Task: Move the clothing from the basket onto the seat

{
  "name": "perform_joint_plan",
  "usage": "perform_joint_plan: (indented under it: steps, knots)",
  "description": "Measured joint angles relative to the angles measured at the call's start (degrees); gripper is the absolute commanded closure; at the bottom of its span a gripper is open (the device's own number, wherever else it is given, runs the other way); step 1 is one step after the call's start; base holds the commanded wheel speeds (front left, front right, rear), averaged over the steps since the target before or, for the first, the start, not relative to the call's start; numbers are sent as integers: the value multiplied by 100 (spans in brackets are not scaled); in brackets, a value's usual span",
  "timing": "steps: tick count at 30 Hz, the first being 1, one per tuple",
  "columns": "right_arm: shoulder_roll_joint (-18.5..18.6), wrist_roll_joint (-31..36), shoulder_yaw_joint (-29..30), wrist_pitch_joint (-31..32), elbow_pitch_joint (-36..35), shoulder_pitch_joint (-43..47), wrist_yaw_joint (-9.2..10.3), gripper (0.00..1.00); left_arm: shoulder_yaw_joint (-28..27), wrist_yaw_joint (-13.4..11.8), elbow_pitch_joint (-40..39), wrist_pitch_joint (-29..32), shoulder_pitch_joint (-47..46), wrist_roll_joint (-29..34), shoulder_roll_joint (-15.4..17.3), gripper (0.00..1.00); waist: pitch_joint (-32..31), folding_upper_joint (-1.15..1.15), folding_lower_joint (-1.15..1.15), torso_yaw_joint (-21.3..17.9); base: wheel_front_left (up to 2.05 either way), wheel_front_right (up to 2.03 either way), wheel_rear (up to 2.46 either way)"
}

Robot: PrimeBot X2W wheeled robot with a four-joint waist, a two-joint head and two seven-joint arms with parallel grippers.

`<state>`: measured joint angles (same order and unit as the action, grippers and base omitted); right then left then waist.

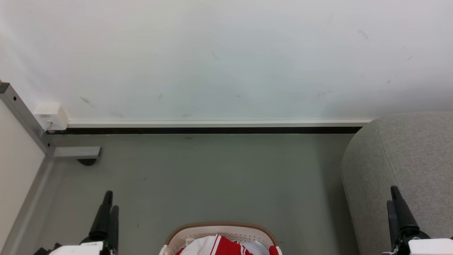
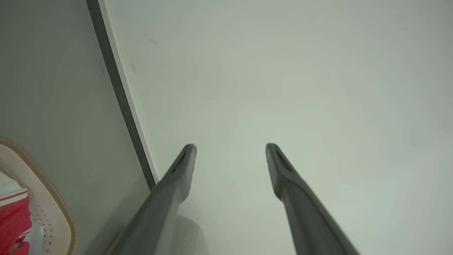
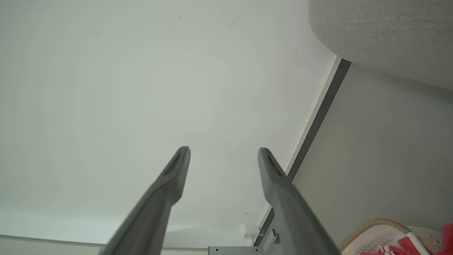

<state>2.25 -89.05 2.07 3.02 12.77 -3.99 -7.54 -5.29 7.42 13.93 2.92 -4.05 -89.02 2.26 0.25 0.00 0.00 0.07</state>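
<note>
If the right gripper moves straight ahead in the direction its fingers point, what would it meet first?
Probably the plain white painted wall: the open right gripper points at it with nothing between, though depth is unclear.

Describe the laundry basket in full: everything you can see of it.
The basket is oval, off-white plastic with small perforations in its wall and a brown woven-look rim; white handle loops show at both sides. It stands upright on the grey floor, at the bottom middle of the head view, cut off by the frame edge. Red-and-white clothing lies inside. The seat stands apart to its right. The left pincer and right pincer stand open, clear of it on either side.
</note>
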Motion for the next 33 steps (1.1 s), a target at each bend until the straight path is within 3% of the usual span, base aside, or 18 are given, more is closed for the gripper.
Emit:
perform_joint_plan:
  steps: [12, 33]
  knots:
    - [9, 1054, -242, -292, -271, -15, -1, 0, -55, -3, -290, -293, 1, 1422, 2, 0, 14, 0, 0, 6, 0, 0, 0]
    - [108, 3567, -694, -721, -346, -57, -1, 0, 92, -353, -708, -712, 171, 3945, 5, 0, 60, 0, 0, -1, 0, 0, 0]
